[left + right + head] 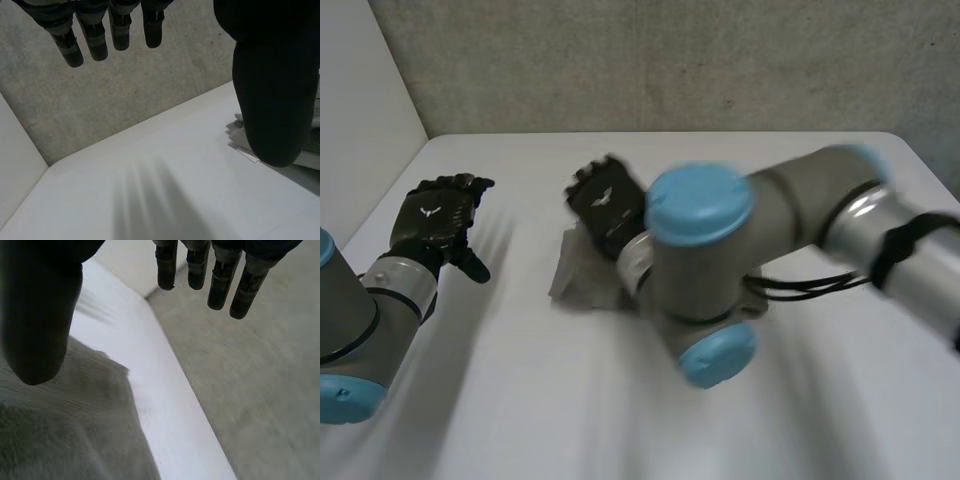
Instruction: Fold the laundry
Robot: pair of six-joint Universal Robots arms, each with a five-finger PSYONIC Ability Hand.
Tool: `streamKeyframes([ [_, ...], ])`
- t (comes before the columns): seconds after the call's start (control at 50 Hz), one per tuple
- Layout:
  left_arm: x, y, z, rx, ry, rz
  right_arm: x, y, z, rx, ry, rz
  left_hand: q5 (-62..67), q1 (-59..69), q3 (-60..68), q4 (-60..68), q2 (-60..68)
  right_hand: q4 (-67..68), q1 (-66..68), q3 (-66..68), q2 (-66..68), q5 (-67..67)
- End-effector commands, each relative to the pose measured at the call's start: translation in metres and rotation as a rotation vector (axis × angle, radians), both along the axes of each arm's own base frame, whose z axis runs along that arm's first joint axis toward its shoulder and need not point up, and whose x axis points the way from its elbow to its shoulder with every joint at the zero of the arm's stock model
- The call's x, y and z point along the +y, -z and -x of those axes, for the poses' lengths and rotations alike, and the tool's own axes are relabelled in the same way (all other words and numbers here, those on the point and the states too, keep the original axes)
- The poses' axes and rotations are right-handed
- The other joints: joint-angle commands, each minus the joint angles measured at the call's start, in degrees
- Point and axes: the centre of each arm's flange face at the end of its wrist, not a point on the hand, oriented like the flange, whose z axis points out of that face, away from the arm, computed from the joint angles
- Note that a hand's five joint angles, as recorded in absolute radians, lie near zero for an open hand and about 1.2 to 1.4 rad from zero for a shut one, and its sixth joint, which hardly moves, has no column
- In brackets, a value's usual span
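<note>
Nearest: right arm [700,270] sharply bent, its elbow over the middle of the white table [520,400], forearm angled away and leftward. Left arm [360,310] low at the table's left side.

Grey cloth [582,278]: rumpled heap, mid-table, left end poking out from under the right arm. The part that shows runs side to side across the table; the rest is hidden, so the long axis is uncertain.

Right hand [605,205]: palm down over the cloth's far left corner, fingers [217,285] straight, a little apart, thumb off to one side, gripping nothing. Contact with the cloth: none.

Left hand [438,222]: well apart from the cloth, raised off the table, fingers [95,37] straight and slightly spread, empty.

Farthest: concrete wall [670,60]
</note>
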Motion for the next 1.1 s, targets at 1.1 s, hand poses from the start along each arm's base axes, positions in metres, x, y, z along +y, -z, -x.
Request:
streamKeyframes([
  [1.1, 0.036, -0.026, 0.025, 0.041, 0.101, 0.070, -0.075, 0.053, 0.232, -0.124, 0.458, -0.518, -1.8, 0.0, 0.5, 0.5, 0.5, 65.4, 66.5, 66.3, 65.8, 66.5],
])
